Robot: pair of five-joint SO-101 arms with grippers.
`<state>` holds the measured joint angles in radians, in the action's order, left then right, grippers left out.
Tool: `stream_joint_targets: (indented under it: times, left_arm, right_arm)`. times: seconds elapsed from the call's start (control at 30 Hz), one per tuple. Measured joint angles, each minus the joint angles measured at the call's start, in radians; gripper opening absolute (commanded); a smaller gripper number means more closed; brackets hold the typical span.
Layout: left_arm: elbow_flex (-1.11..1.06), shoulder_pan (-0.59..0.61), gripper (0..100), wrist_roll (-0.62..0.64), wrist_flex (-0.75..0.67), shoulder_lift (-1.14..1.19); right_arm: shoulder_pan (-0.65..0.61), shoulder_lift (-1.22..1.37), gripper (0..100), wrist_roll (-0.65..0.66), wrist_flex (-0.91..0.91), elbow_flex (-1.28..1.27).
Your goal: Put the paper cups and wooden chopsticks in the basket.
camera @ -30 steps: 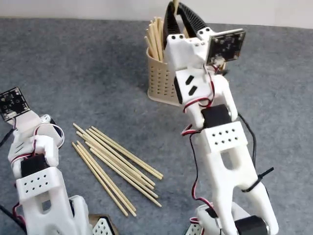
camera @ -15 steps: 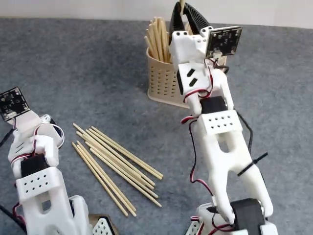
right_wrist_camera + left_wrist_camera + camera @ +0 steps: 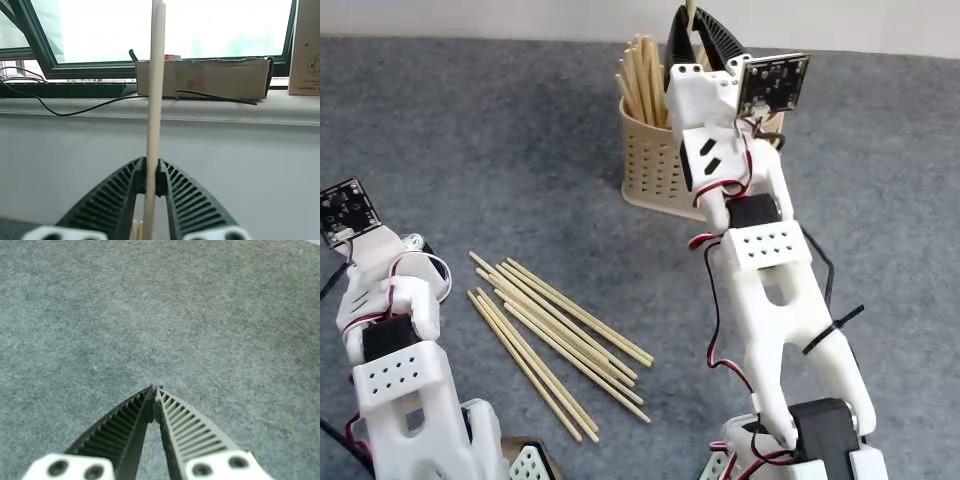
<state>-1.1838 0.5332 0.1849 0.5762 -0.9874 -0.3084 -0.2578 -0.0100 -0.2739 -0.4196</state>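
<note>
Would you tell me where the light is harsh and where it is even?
Right wrist view: the window glares white behind the chopstick in the right claw. High view: soft, even light, faint shadows under the loose chopsticks. Left wrist view: even, no glare.

The beige perforated basket (image 3: 650,172) stood upright, chopstick bundle (image 3: 642,72) inside; loose chopsticks (image 3: 556,346) lay fanned apart from it; the right gripper (image 3: 151,175) pinched 1 vertical chopstick (image 3: 154,100).

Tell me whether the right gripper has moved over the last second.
Yes, slightly. In the high view the right gripper, shut on a chopstick, has shifted rightward against the basket, which has stayed put.
</note>
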Motion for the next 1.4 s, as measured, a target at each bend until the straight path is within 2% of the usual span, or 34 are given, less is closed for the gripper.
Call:
stream_joint_targets:
  times: [0.23, 0.43, 0.67, 0.83, 0.97, 1.1, 1.3, 1.4]
  left_arm:
    - [0.000, 0.000, 3, 0.000, 0.000, 0.000]
    - [0.000, 0.000, 3, 0.000, 0.000, 0.000]
    - [0.000, 0.000, 3, 0.000, 0.000, 0.000]
    - [0.000, 0.000, 3, 0.000, 0.000, 0.000]
    - [0.000, 0.000, 3, 0.000, 0.000, 0.000]
    - [0.000, 0.000, 3, 0.000, 0.000, 0.000]
    - [0.000, 0.000, 3, 0.000, 0.000, 0.000]
    - [0.000, 0.000, 3, 0.000, 0.000, 0.000]
  right_arm:
    - [0.000, 0.120, 1.3, 0.000, -0.005, 0.000]
    - [0.000, 0.095, 12.1, 0.000, -0.005, 0.002]
    - [0.000, -0.002, 12.0, 0.000, 0.110, 0.002]
    - [0.000, -0.092, 11.5, 0.000, 0.123, -0.009]
    - [-0.005, -0.204, 4.3, 0.000, 0.126, -0.066]
    - [-0.066, -0.336, 3.7, 0.031, 0.153, -0.110]
    - [-0.253, -0.479, 3.6, 0.239, 0.427, -0.118]
    - [-0.339, -0.502, 3.5, 0.301, 0.542, -0.118]
